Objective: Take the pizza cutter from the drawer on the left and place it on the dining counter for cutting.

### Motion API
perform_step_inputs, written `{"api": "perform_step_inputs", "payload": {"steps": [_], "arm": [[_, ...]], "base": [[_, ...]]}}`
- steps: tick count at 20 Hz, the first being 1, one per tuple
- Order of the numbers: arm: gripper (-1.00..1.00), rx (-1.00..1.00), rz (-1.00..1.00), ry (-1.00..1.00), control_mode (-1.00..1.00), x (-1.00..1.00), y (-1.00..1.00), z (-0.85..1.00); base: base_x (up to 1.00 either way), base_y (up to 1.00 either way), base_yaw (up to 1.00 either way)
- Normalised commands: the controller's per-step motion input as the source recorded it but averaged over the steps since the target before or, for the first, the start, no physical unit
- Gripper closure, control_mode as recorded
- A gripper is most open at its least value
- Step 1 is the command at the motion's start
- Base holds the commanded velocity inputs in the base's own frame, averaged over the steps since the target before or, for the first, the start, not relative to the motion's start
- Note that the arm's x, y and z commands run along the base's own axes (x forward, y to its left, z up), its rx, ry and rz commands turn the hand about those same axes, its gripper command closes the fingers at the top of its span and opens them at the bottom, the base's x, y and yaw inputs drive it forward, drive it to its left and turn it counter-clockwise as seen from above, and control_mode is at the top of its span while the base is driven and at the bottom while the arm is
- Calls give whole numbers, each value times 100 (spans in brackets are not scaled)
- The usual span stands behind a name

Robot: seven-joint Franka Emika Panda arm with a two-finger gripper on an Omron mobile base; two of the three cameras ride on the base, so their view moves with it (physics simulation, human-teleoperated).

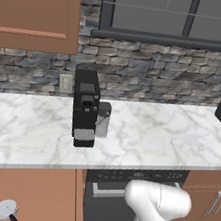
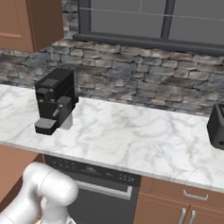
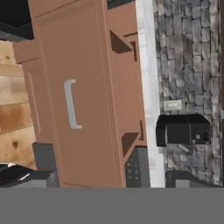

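**Cutter sitting low left, nothing grabbed**

No readable writing anywhere. The cutter (image 1: 6, 209) sits in the left base view's lower-left corner, on the brown drawer (image 1: 33, 196). Coffee machine (image 1: 86, 106) stands mid-counter, toaster (image 2: 222, 125) at right. Hand view adds the drawer's silver handle (image 3: 70, 104). Gripper (image 3: 109, 177) is spread wide, holding nothing.

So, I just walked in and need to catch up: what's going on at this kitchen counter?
The white robot arm is reaching low, below the marble worktop that carries the black coffee machine. The drawer left of the dishwasher stands open, and the pizza cutter lies inside it, not gripped. The gripper is open and empty, facing the drawer front and its silver handle.
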Motion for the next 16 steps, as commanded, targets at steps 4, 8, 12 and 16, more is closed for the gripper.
{"api": "perform_step_inputs", "payload": {"steps": [4, 8, 12, 16], "arm": [[-100, 1, -20, -13, -100, 26, -39, 100], [-100, 5, -23, -6, -100, 60, -54, 99], [-100, 11, -21, -2, -100, 56, -46, 99], [-100, 16, -9, 0, -100, 18, -23, 100]], "base": [[0, 0, 0], [0, 0, 0], [0, 0, 0], [0, 0, 0]]}}
